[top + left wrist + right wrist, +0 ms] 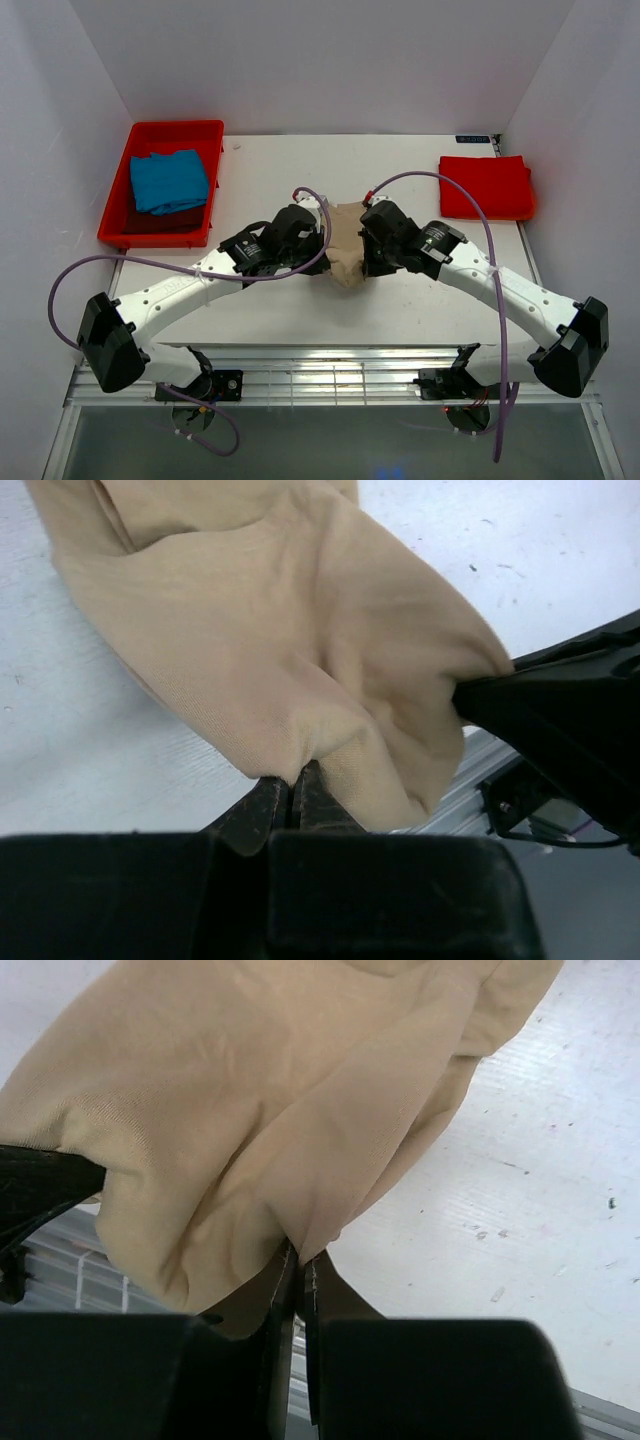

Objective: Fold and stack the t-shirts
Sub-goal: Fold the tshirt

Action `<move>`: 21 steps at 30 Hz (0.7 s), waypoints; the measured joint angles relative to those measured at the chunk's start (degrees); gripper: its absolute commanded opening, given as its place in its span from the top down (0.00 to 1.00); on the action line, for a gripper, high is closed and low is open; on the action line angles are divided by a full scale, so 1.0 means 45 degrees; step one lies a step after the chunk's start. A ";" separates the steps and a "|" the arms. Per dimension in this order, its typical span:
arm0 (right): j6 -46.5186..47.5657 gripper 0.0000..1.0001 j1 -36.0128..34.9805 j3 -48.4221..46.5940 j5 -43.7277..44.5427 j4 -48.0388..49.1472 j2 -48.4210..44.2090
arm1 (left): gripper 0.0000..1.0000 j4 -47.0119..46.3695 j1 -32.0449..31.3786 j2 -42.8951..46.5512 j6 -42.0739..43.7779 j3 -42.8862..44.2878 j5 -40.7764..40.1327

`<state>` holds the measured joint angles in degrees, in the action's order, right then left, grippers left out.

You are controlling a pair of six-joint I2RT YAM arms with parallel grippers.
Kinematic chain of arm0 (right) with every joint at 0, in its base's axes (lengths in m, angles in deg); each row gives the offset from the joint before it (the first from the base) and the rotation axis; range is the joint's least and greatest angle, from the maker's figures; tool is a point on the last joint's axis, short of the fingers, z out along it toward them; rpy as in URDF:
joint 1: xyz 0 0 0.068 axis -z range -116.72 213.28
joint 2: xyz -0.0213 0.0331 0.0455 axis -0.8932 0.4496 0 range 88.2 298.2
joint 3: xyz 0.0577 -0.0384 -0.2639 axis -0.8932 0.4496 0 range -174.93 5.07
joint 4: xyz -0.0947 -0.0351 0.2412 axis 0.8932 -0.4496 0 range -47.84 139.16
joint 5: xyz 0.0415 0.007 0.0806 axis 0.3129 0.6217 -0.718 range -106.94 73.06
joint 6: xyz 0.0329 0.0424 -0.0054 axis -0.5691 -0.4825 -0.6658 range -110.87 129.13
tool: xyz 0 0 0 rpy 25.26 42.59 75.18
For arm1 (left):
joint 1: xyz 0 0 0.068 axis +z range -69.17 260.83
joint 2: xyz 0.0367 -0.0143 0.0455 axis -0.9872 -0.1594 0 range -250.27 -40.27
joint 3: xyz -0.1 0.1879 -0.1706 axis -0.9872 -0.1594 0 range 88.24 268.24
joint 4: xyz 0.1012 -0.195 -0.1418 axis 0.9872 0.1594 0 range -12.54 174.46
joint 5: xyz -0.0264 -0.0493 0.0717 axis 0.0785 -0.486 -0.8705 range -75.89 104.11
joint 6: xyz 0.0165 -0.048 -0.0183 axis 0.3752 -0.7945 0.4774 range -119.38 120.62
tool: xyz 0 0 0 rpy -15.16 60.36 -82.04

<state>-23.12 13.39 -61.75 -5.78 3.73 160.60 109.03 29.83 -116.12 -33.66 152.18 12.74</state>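
Observation:
The tan t-shirt hangs bunched between my two grippers over the middle of the table. My left gripper is shut on its cloth, pinching a fold at the fingertips. From the other side, my right gripper is shut on another fold of the same tan cloth. The red t-shirt lies folded flat at the back right of the table. A folded blue t-shirt rests in the red tray at the back left.
The tray sits against the left wall. The table's near edge with its metal rail lies nearer to me than the hanging cloth. Both arm cables loop over the table around the grippers.

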 measured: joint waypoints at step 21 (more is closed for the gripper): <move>0.2463 0.92 0.2254 -0.2142 0.2050 0.0301 0.2866 | 1.00 -0.2662 0.2234 -0.3143 0.0743 0.0602 -0.0996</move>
<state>-12.04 23.53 -71.39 3.44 5.09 173.49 97.05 39.88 -130.26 -30.32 154.89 8.26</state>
